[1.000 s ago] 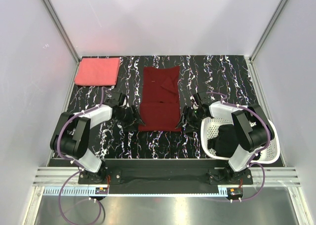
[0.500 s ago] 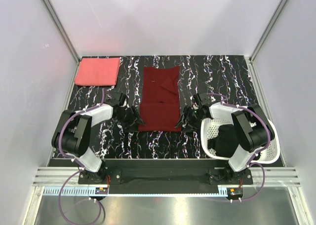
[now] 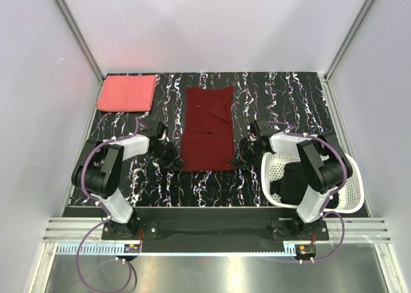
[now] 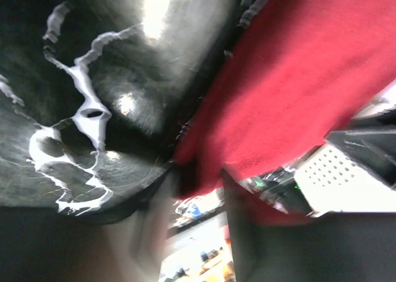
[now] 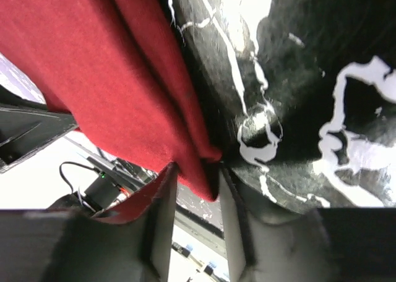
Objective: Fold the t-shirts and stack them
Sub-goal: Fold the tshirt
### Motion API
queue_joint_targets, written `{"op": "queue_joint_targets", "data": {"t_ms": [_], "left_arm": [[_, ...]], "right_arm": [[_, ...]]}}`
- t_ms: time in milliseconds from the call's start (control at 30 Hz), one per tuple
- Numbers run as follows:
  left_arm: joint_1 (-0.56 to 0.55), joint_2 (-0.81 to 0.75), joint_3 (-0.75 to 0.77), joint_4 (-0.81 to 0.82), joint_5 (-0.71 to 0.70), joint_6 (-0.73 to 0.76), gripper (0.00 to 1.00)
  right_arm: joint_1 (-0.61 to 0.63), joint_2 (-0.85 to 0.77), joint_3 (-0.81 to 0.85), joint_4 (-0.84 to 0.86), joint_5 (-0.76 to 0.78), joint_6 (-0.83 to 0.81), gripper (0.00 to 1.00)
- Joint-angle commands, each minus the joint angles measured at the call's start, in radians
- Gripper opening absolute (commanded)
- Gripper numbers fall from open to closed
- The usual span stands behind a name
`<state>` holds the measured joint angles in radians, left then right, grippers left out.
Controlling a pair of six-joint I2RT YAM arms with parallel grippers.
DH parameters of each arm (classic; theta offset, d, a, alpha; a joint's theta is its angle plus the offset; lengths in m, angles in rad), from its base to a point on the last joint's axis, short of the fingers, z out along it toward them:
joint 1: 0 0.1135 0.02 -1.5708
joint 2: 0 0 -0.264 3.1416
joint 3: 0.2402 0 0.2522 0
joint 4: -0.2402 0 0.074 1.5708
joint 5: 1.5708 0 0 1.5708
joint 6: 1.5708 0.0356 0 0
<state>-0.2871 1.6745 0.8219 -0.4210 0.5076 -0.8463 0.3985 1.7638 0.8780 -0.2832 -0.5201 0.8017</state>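
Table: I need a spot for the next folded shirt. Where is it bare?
Bare: the far right, between the maroon shirt and the wall; the near strip in front of that shirt. Crowded: left gripper and right gripper at its near corners, basket at near right, coral shirt far left.

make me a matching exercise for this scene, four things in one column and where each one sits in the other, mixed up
Things:
1. maroon t-shirt
2. coral pink t-shirt
3. black t-shirt
4. white basket

Places:
A. folded, far left corner of the table
B. near right corner of the table
C. inside the white basket
D. middle of the table

Pairs: 1-D, 2-A, 3-C, 4-B
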Motion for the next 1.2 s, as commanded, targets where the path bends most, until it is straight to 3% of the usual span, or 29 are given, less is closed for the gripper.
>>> {"op": "queue_joint_targets", "data": {"t_ms": [0,100,133,200,367,567,933,1067,1167], "left_arm": [[-0.004,0.051,-0.033,0.014,-0.090,0.033,0.22],[-0.006,0.050,-0.021,-0.005,-0.107,0.064,0.02],[-0.006,0.035,-0.021,-0.012,-0.113,0.078,0.00],[-0.009,0.010,-0.026,-0.030,-0.130,0.095,0.00],[-0.061,-0.148,-0.050,-0.122,-0.205,0.115,0.00],[-0.159,-0.361,-0.174,-0.176,-0.274,0.040,0.00],[-0.326,-0.826,-0.320,-0.373,-0.310,-0.145,0.00],[-0.345,-0.901,-0.284,-0.415,-0.282,-0.163,0.00],[-0.348,-0.874,-0.236,-0.421,-0.267,-0.146,0.00]], "right_arm": [[0.010,0.052,0.006,0.012,0.127,-0.045,0.35],[0.014,0.052,0.027,-0.007,0.124,-0.097,0.22],[0.017,0.051,0.033,-0.014,0.120,-0.126,0.09],[0.031,0.030,0.052,-0.051,0.120,-0.150,0.00],[0.080,-0.055,0.052,-0.111,0.094,-0.159,0.00],[0.157,-0.173,-0.020,-0.175,0.078,-0.131,0.00],[0.264,-0.573,-0.260,-0.290,0.061,0.000,0.00],[0.280,-0.725,-0.281,-0.367,0.066,0.040,0.00],[0.280,-0.730,-0.257,-0.389,0.065,0.050,0.00]]}}
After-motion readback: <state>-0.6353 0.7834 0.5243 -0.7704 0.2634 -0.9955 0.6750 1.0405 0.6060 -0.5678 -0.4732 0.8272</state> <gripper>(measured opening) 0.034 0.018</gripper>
